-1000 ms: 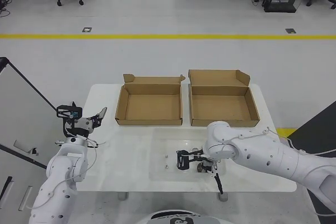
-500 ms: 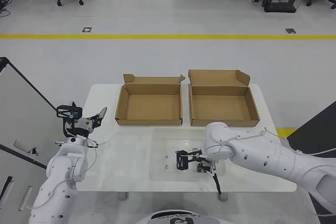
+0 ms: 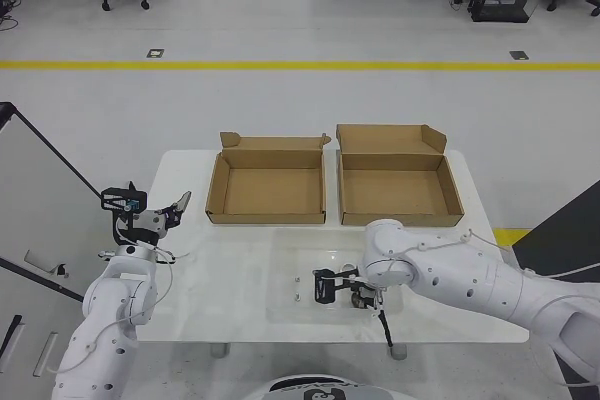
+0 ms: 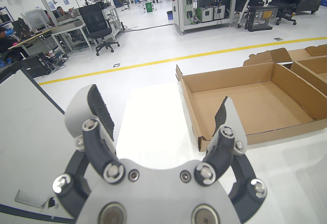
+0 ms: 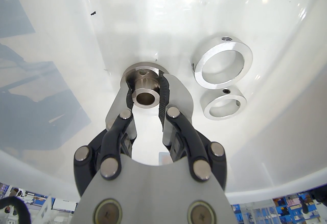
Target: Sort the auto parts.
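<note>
white table (image 3: pixel 230 290) on a pale workshop floor, shallow tray (image 3: pixel 290 262) at front, two open cardboard boxes side by side at back.
inside the tray, right gripper (image 5: pixel 146 83) with fingers narrow, clamped on the hub of a flanged bushing (image 5: pixel 138 69); seen close from the right wrist, a larger collar (image 5: pixel 219 42) and a smaller collar (image 5: pixel 217 94) close together just beside it. by the table's left edge, left gripper (image 4: pixel 163 110) raised, fingers wide apart, facing the left box (image 4: pixel 255 97).

White table (image 3: pixel 212 275), cardboard box (image 3: pixel 266 190), second box (image 3: pixel 397 186) beside it, clear tray (image 3: pixel 288 264)
</note>
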